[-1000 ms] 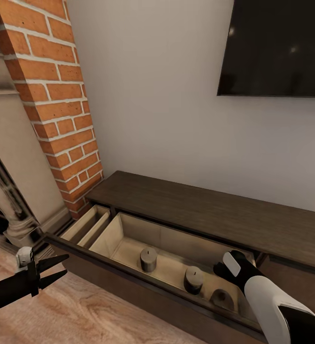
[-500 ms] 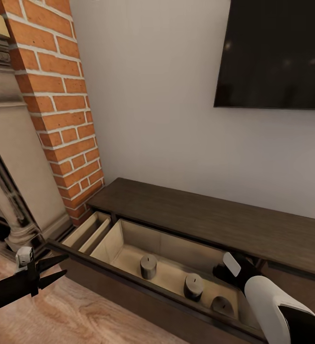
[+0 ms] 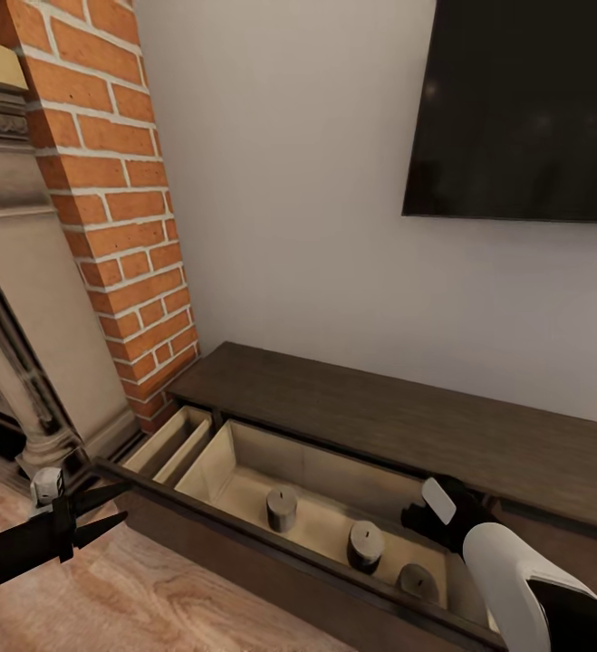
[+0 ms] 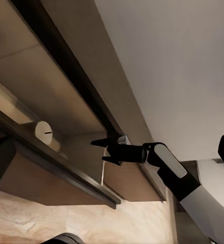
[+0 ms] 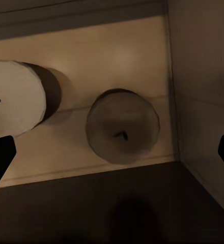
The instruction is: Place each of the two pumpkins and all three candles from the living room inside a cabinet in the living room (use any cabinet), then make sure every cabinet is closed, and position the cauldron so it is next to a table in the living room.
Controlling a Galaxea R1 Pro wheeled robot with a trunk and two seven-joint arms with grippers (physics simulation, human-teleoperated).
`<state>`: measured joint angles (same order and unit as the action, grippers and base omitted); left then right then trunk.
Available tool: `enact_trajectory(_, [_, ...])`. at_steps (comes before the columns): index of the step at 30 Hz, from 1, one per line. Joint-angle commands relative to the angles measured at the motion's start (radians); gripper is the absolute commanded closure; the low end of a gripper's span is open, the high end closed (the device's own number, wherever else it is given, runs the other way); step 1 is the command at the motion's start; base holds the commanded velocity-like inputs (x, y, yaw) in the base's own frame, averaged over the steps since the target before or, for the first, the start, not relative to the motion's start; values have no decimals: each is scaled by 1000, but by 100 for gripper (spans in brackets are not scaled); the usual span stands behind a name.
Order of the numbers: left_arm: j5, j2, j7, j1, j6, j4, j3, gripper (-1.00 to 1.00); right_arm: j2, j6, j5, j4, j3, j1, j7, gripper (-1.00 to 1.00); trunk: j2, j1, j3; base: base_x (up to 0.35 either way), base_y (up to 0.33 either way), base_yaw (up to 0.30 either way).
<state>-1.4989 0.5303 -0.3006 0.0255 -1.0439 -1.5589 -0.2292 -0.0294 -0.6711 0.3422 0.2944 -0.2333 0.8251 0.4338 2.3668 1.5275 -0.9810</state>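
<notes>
With three candles (image 3: pixel 366 545) standing in the cabinet (image 3: pixel 398 426)'s open drawer, the right gripper (image 4: pixel 108 151) hung released above them, left gripper (image 3: pixel 94 516) likewise spread, so pumpkins probably came next.

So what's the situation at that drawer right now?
Left gripper open, empty, beside the drawer. Right gripper open, above the open pale-wood drawer. Three stubby grey candles standing inside. Nothing blocking.
</notes>
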Motion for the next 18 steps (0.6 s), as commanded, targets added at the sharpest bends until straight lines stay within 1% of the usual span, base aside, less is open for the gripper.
enact_trajectory(1, [9, 0, -9, 1, -3, 0, -1, -100, 0, -2, 11, 2, 0, 0, 8, -100, -7, -4, 2, -28, 0, 0])
enact_trajectory(5, [9, 0, -9, 1, -3, 0, -1, -100, 1, -2, 11, 2, 0, 0, 8, -100, -35, -20, 15, -17, 0, 0])
enact_trajectory(18, [9, 0, -9, 1, -3, 0, -1, -100, 4, -2, 11, 3, 0, 0, 7, -100, -126, -69, 56, -70, 12, 0])
